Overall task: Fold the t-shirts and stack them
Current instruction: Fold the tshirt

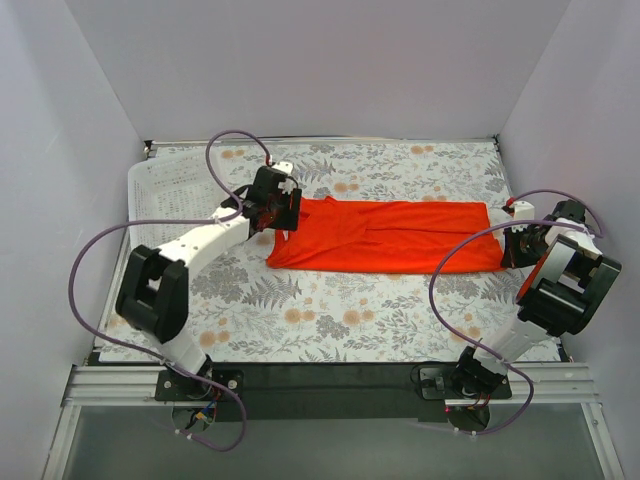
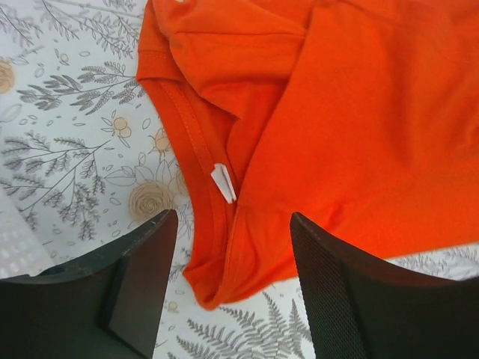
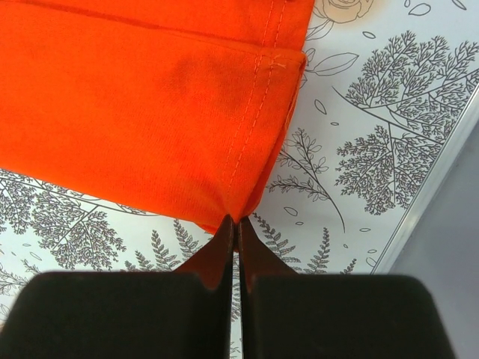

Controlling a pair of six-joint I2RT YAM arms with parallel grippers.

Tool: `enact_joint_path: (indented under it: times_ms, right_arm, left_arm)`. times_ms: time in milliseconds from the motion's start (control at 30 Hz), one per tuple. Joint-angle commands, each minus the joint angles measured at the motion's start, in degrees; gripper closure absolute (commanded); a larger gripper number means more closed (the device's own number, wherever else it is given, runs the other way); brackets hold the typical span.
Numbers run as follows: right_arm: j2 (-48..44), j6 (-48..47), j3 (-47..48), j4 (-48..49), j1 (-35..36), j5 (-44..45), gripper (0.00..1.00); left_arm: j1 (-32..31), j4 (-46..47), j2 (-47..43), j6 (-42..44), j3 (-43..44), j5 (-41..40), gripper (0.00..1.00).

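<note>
One bright orange-red t-shirt (image 1: 390,235) lies folded into a long band across the floral tablecloth. My left gripper (image 1: 275,215) hangs over its left, collar end. In the left wrist view the gripper (image 2: 232,217) is open, its fingers on either side of the near corner of the shirt (image 2: 359,112), below the neckline and the white tag (image 2: 223,183). My right gripper (image 1: 512,250) is at the shirt's right end. In the right wrist view it (image 3: 235,221) is shut on the near hem corner of the shirt (image 3: 135,97).
A white perforated basket (image 1: 165,180) lies flat at the back left, and its edge shows in the left wrist view (image 2: 15,247). The tablecloth's right edge (image 3: 426,194) and the grey wall run close beside my right gripper. White walls enclose the table.
</note>
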Motion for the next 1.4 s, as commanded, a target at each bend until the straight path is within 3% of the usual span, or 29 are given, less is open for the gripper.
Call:
enact_joint_path:
  times_ms: [0, 167, 367, 633, 700, 833, 867, 1200, 1367]
  right_arm:
    - [-0.11, -0.89, -0.28, 0.11, -0.27, -0.21, 0.99]
    - [-0.20, -1.15, -0.72, 0.38, -0.27, -0.30, 0.99]
    - [-0.11, -1.24, -1.15, 0.55, -0.27, -0.56, 0.99]
    - [0.15, -1.33, -1.68, 0.73, -0.27, -1.00, 0.99]
    - [0.24, -1.41, -1.86, 0.99, -0.18, -0.91, 0.99]
    - [0.07, -1.76, -2.82, 1.43, -0.27, -0.04, 0.99]
    - [-0.11, -1.85, -3.17, 1.87, -0.27, 0.31, 0.99]
    - [-6.51, -4.67, -12.57, 4.59, -2.03, 4.97, 0.99]
    - [-11.79, -5.89, -20.13, 5.83, -2.29, 6.29, 0.99]
  left_arm:
    - [3.17, -1.96, 7.51, -6.39, 5.78, 3.67, 0.44]
    - [7.83, -1.95, 16.68, -9.73, 15.98, 4.91, 0.52]
    - [9.15, -4.24, 25.02, -9.91, 22.22, 3.41, 0.53]
    - [10.03, -8.19, 33.56, -8.15, 29.70, 8.33, 0.55]
    - [10.12, -8.37, 34.96, -7.45, 30.31, 9.21, 0.64]
    - [10.47, -8.55, 36.55, -6.40, 32.41, 8.08, 0.98]
    - [10.55, -8.81, 36.90, -6.05, 33.12, 6.07, 1.00]
    - [13.10, -10.66, 45.77, -0.16, 50.25, -2.56, 1.00]
    - [13.54, -8.21, 52.97, 0.64, 59.57, -1.69, 1.00]
